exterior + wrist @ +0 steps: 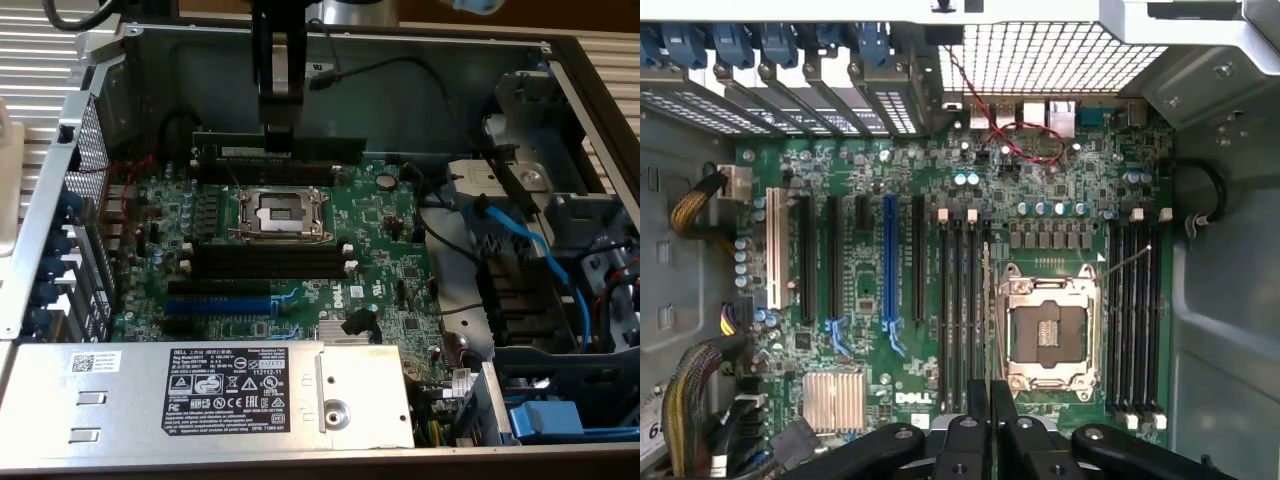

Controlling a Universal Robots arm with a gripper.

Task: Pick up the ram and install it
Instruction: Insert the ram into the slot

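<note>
Over the motherboard, inside the open computer case: the tool reaches down from above, fingers clamped on the ram at roughly mid-length. The ram stands on edge, long side level, parallel to the long black slots.

Exterior view: the ram appears beyond the socket, in front of the case's back wall. Can't tell from there whether it touches the board or hangs off it.

Wrist view: the ram is edge-on, a thin line running out from between the fingers of the tool. It lies along the strip between the socket and the black slots, just beside the slot nearest the socket. A second slot bank sits on the socket's other side. The blue slot is past the black slots, apart from the ram. A heat sink sits near the blue slot's end.

The power supply box, black label on top, lies along the near edge of the exterior view. A blue cable runs at the exterior view's right.
</note>
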